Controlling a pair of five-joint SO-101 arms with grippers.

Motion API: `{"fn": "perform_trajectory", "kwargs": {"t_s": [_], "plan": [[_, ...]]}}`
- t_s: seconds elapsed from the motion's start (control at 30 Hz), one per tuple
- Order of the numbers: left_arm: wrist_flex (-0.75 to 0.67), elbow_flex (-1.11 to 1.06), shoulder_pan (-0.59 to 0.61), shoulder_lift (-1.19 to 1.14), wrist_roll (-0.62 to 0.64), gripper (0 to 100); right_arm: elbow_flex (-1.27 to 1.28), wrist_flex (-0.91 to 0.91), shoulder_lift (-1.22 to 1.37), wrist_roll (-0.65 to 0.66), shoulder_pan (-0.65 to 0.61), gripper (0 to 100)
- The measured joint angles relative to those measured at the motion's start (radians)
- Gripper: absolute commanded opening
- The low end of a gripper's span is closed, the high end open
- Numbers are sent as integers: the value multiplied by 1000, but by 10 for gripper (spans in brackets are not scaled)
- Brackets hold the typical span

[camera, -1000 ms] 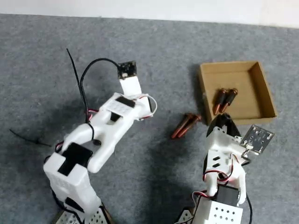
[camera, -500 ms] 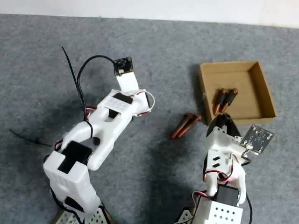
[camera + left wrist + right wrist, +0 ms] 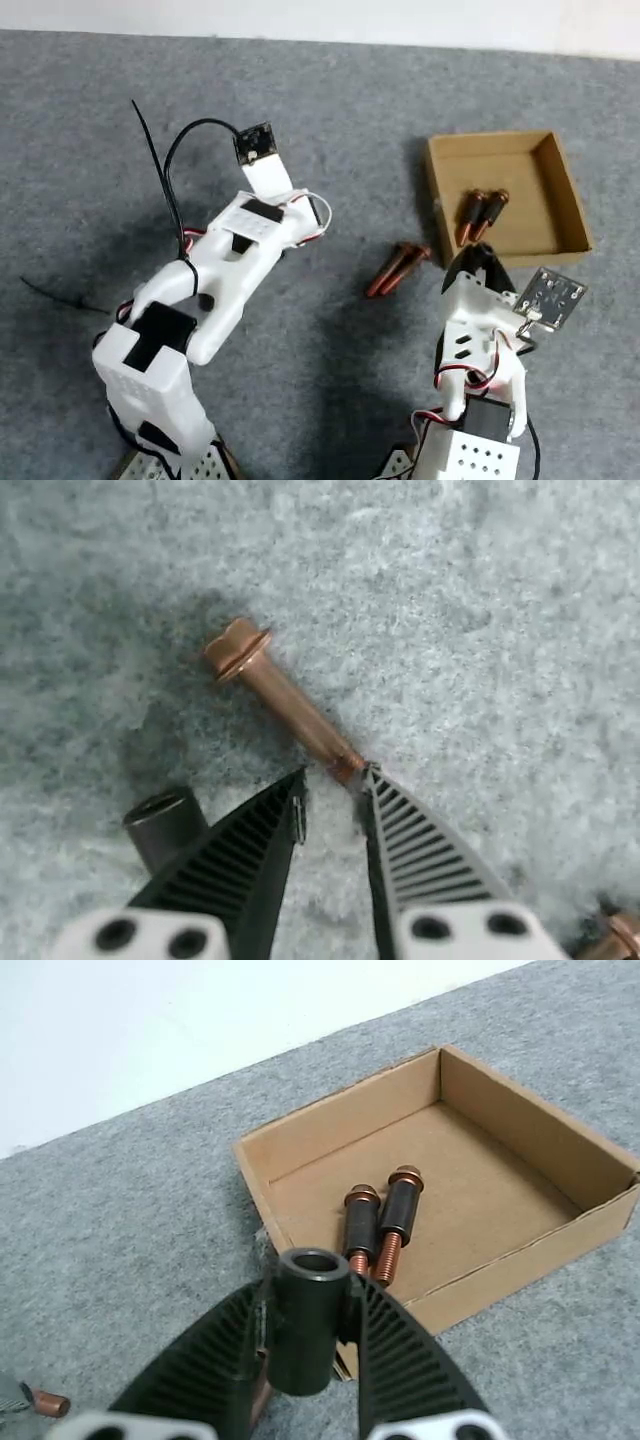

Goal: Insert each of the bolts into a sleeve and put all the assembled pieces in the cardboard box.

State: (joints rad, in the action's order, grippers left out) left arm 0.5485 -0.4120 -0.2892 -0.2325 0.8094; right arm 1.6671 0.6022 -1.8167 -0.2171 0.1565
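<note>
High view: cardboard box (image 3: 434, 200) sits at 2 o'clock on the grey carpet (image 3: 340, 90). Two finished pieces (image 3: 480, 215) lie side by side on its floor, close to the 9 o'clock wall. Two loose bolts (image 3: 397, 268), copper-red, lie together on the carpet at 8 o'clock from the box, slanted along the 1-to-7 line. Right gripper (image 3: 478, 262) is just beside them, at their 3 o'clock, below the box's near corner. Left arm (image 3: 240, 250) stretches toward 1 o'clock over the carpet's left half.

Right wrist view: right gripper (image 3: 310, 1295) clenched on a sleeve (image 3: 305, 1330), a short black tube held upright with its hollow mouth up. Beyond it is the box (image 3: 520, 1130); each finished piece (image 3: 362, 1222) is a copper bolt with a flanged head, wearing a dark sleeve, thread poking out.

Left wrist view: left gripper (image 3: 335, 785) released, ribbed fingers slightly apart. A bolt (image 3: 285, 705) lies flat on the carpet, with a copper flanged hex head and plain shank, its tip right at the fingertips. A spare sleeve (image 3: 165, 825), dark and hollow, rests beside one finger.
</note>
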Motion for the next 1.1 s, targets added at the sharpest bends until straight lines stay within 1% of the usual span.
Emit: {"fn": "perform_trajectory", "kwargs": {"t_s": [0.17,0.33,0.43,0.63,0.7,0.87,1.1], "plan": [[0,5,8,0,17,101,0,0,0,0,0,6],[0,29,51,0,109,101,0,0,0,0,0,6],[-25,32,74,-25,118,101,0,0,0,0,0,6],[-29,103,71,-127,123,101,0,0,0,0,0,6],[18,138,69,-143,126,102,0,0,0,0,0,6],[196,232,71,-157,181,102,0,0,0,0,0,6],[261,241,72,-157,190,102,0,0,0,0,0,6]]}}
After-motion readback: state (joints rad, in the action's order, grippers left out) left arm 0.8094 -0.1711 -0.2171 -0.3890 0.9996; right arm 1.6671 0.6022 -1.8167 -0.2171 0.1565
